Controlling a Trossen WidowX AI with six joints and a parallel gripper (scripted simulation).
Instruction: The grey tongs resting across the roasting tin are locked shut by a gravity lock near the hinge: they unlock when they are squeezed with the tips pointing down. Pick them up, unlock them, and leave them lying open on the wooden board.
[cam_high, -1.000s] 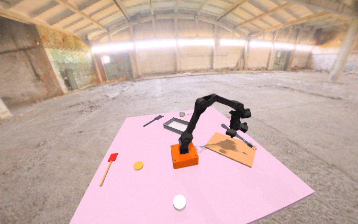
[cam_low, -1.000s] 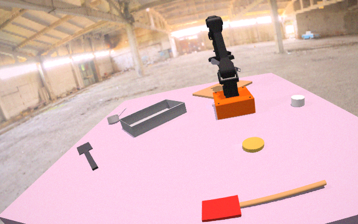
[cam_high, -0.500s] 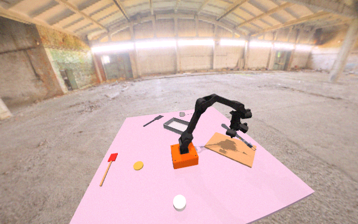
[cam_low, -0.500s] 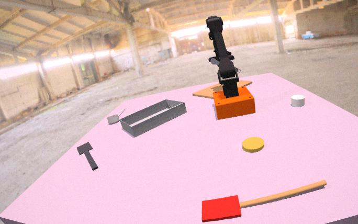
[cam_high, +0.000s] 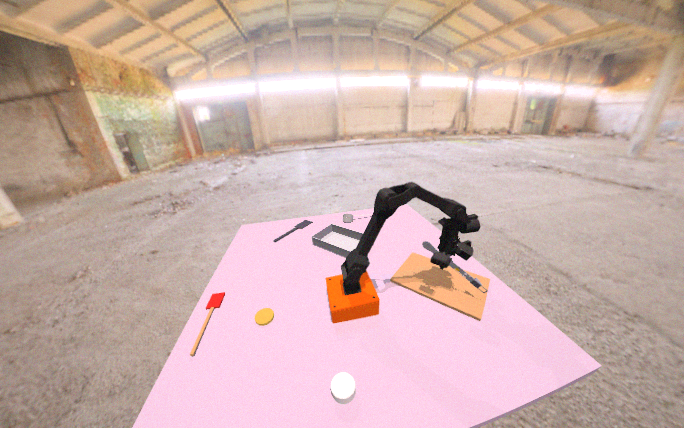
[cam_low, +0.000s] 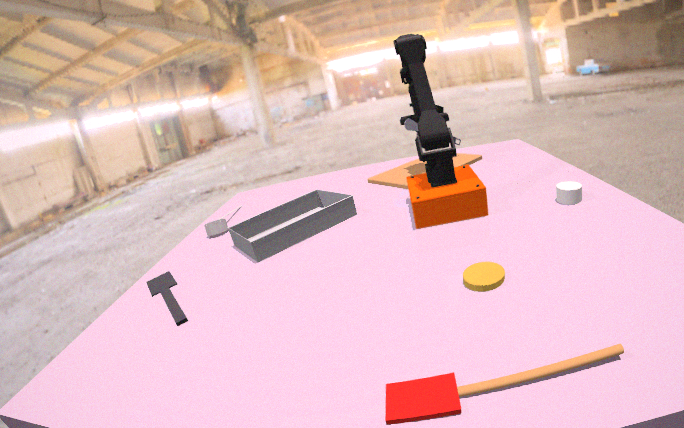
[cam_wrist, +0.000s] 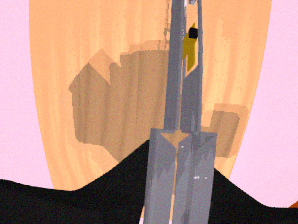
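Note:
The gripper (cam_high: 452, 256) (cam_wrist: 181, 165) is shut on the grey tongs (cam_high: 468, 277) (cam_low: 411, 124) (cam_wrist: 173, 75), holding them above the wooden board (cam_high: 469, 305) (cam_low: 393, 176) (cam_wrist: 60, 40). The tongs slope: the hinge end with its loop is lower than the rounded tips in the top and exterior views. In the wrist view the tong arms lie close together with a narrow gap, and the yellow lock piece (cam_wrist: 189, 50) with a black part shows near the hinge. Whether the lock is engaged cannot be told. The roasting tin (cam_high: 330, 247) (cam_low: 302, 224) has no tongs across it.
A dark spatula (cam_high: 292, 231) (cam_low: 172, 302) and a small grey pan (cam_high: 347, 218) (cam_low: 216, 227) lie near the tin. A yellow disc (cam_high: 264, 316) (cam_low: 483, 276), a red spatula (cam_high: 215, 300) (cam_low: 422, 397) and a white cylinder (cam_high: 343, 386) (cam_low: 568, 193) are elsewhere on the table.

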